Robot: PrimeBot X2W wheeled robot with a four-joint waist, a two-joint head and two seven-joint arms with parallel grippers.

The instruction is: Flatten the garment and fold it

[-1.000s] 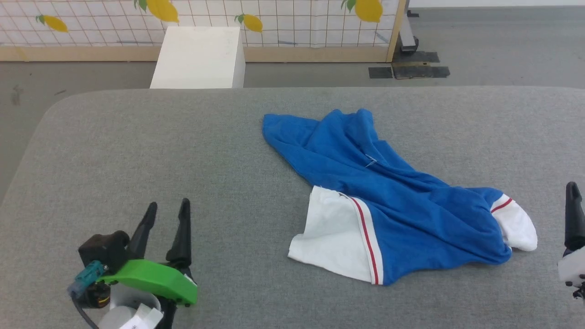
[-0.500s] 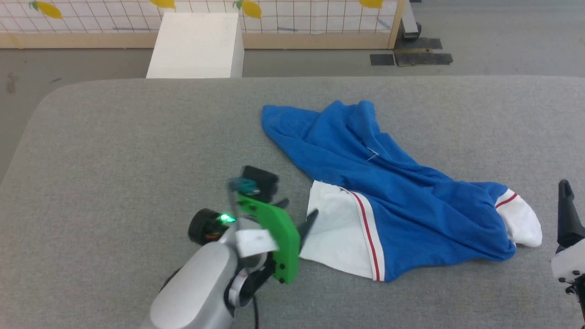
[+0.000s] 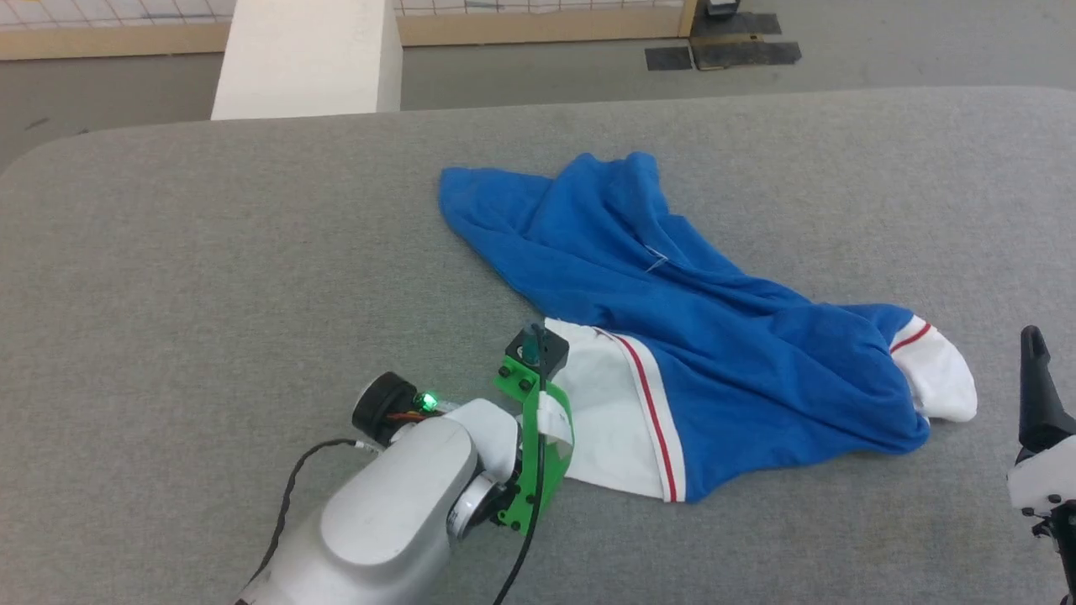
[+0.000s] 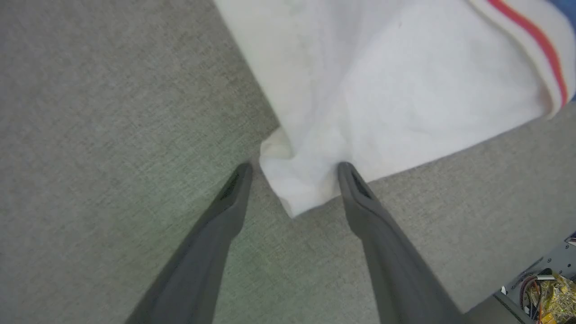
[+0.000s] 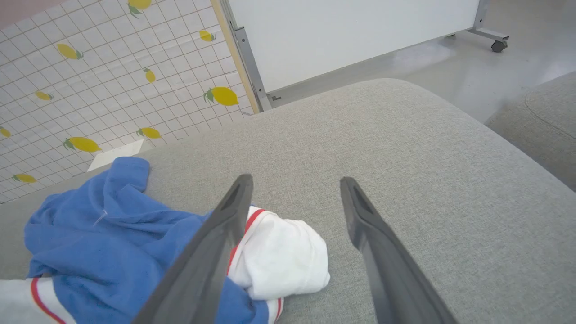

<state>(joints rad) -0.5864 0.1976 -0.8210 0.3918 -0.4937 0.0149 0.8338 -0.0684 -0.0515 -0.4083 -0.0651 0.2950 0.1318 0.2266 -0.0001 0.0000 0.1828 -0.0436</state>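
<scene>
On the broad grey woven-fabric tabletop: crumpled bright blue jersey T-shirt with white red-striped sleeves, right of centre, bunched, not flattened yet. Newly in from the near-left rest spot: left gripper, long dark fingers wide apart, straddling the near white sleeve corner, tips at the cloth, nothing pinched. Parked near the other white sleeve, not touching: right gripper, equally spread, empty. Looks set for first pinch, then pull-out to flatten.
</scene>
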